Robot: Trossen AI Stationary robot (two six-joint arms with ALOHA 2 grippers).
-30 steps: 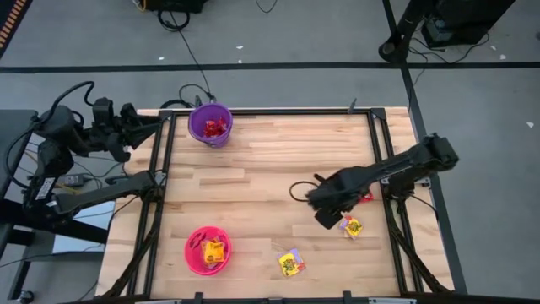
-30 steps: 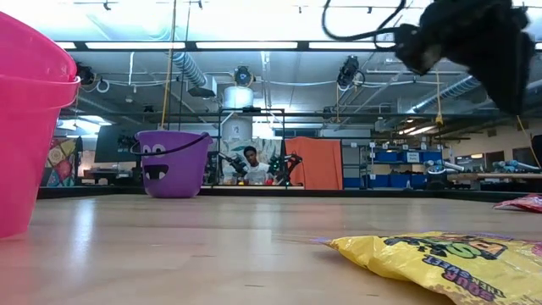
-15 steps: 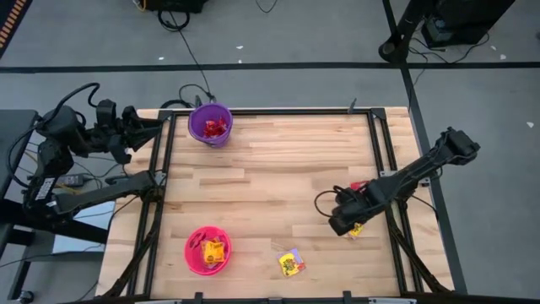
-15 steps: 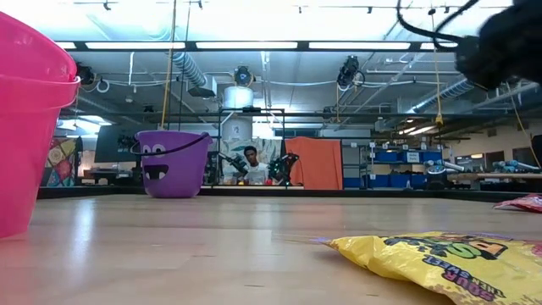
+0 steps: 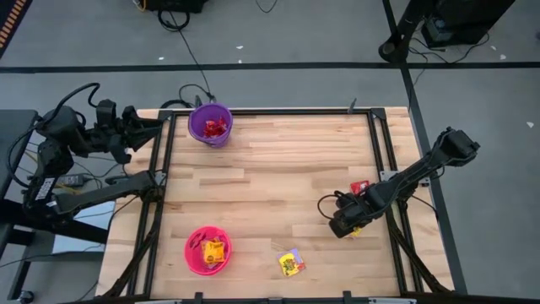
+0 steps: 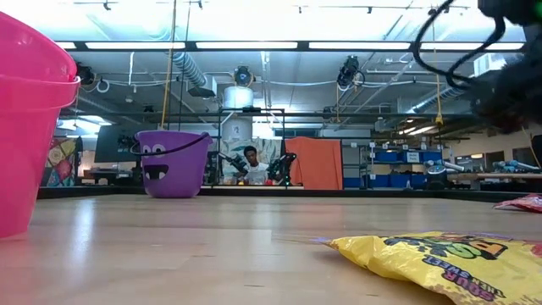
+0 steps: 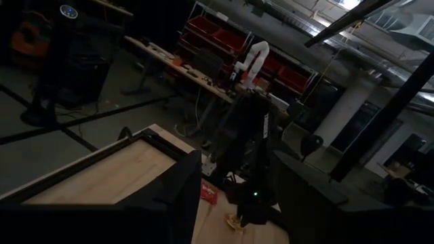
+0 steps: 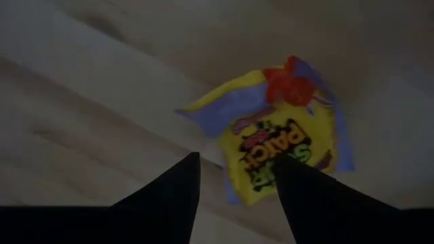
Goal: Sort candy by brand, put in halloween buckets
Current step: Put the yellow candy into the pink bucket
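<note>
On the pale wooden bench we see the right gripper lowered near the right edge, directly over a small flat yellow wrapped candy packet with red and purple print; its two dark fingers stand apart with the packet showing in the gap between them, released and not yet grasping it. From above, that packet is almost wholly covered by the gripper, so only the right wrist view shows it lying flat on the wood, its long axis running away from the fingers and its red-printed end farthest from them. Just beside the right arm lies a small red wrapped packet. A second yellow packet lies alone near the front edge, turned slightly askew to the bench planks, well apart from the gripper. We find the round purple plastic bucket at the far left corner with red packets inside, and the round bright pink plastic bucket near the front left holding a yellow packet. The left gripper waits off the bench's left edge, its fingers spread and empty.
</note>
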